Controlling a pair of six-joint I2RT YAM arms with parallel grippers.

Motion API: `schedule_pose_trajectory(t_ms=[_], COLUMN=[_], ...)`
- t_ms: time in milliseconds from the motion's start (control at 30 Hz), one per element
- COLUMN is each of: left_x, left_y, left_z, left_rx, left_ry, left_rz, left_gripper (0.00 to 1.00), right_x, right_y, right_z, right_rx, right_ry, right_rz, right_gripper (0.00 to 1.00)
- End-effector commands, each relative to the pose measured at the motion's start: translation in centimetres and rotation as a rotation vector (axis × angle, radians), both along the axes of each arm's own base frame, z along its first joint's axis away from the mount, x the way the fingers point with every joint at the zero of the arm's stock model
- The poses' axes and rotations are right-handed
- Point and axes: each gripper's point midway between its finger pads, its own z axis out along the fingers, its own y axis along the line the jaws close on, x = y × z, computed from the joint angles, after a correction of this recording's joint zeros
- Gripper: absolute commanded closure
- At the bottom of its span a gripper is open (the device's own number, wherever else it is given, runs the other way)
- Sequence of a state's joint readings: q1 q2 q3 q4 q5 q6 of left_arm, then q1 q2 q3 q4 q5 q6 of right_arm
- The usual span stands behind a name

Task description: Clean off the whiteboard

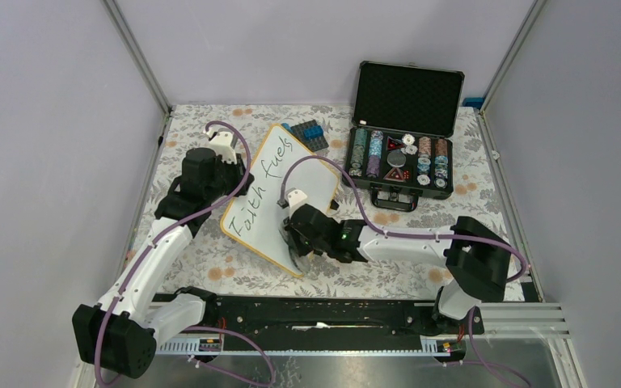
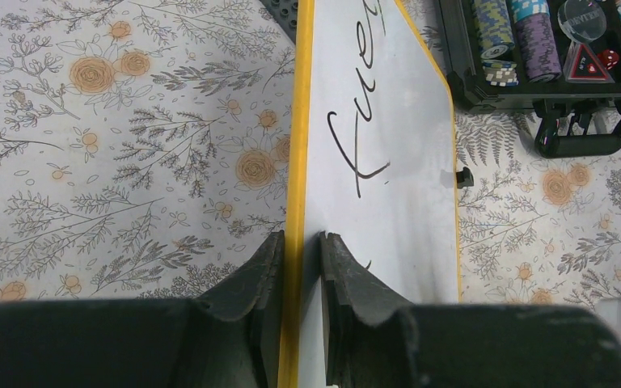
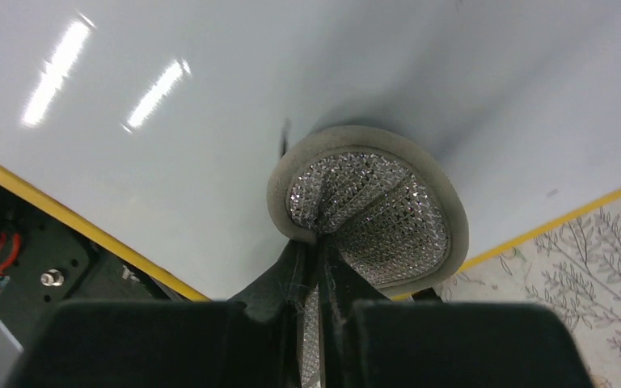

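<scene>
The whiteboard [image 1: 271, 190] is held tilted above the floral cloth [image 2: 129, 162]. The left gripper [image 2: 301, 242] pinches its yellow rim, fingers nearly closed. The board's long axis and the words "Faith fuels" run straight ahead of them. The right gripper [image 3: 315, 259], clamped tight on a glittery pad [image 3: 372, 210], presses it to the board just past its fingertips. An open chip case [image 1: 400, 158] lies ahead-right of the left fingers.

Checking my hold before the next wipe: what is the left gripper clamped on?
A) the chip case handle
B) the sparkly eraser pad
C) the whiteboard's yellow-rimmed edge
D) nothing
C: the left wrist view shows the left gripper closed on the yellow rim of the whiteboard; the eraser pad is in the right gripper.
</scene>
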State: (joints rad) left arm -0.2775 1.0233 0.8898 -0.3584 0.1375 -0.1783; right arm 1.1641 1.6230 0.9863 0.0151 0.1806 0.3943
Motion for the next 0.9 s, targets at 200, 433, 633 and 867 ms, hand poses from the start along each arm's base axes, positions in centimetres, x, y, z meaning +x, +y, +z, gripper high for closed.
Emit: schedule_pose_trajectory(t_ms=[200,433,633,867], left_x=[-1.2,-1.3,-1.3,-1.3], left_y=[-1.4,-1.5,-1.6,-1.6], left_z=[-1.0,-0.9,-0.6,-0.6], left_rx=[-0.008,-0.012,-0.016,-0.017], left_ry=[0.045,0.044,0.036,0.036], left_rz=[-0.065,-0.072,-0.074,-0.076], left_gripper=[1.0,1.0,1.0,1.0], right_x=[2.0,2.8,2.1,3.6], right_y=[8.0,4.8,-1.1,-6.0], right_z=[9.1,3.4,-2.4,-3.9], right_rx=[0.28,0.24,0.129,0.096], right_ry=[-0.141,0.0,0.071,0.071], right_rz=[0.087,0.042,-0.052,-0.166], right_gripper=[1.0,0.97,1.0,1.0])
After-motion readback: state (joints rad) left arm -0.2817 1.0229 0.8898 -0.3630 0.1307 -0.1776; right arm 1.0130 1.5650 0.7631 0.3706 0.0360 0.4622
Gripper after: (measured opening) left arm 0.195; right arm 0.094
